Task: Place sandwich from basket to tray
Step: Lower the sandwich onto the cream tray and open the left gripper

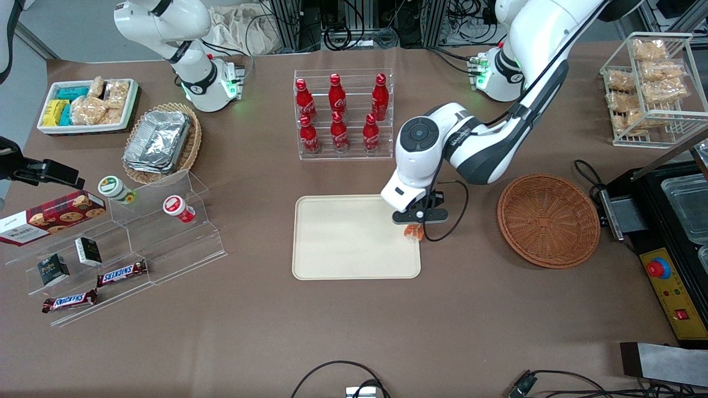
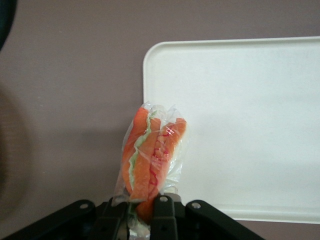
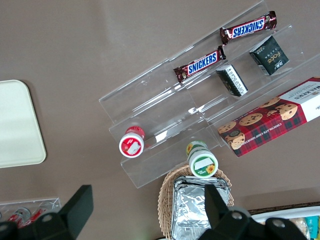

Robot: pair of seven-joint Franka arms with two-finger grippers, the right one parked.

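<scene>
Front view: gripper [image 1: 416, 223] hung over the tray's [image 1: 348, 243] edge nearest the basket [image 1: 548, 220], near the worktop's middle, its fingers clamped on the sandwich [image 1: 414, 231], of which only an orange scrap showed beneath the black fingers. The tray was smooth, cream, round-cornered; the basket was round, woven reddish wicker.

Left wrist view: sandwich [image 2: 152, 157] hung in crinkled clear wrap, orange and green layers showing, its pinched end hidden between the fingers [image 2: 162, 217]. Below lay the tray's [image 2: 240, 125] rounded corner, partly cut off.

SNICKERS: two bars [image 3: 201, 64] | WALKERS (probably): cookie box [image 1: 52, 216]
</scene>
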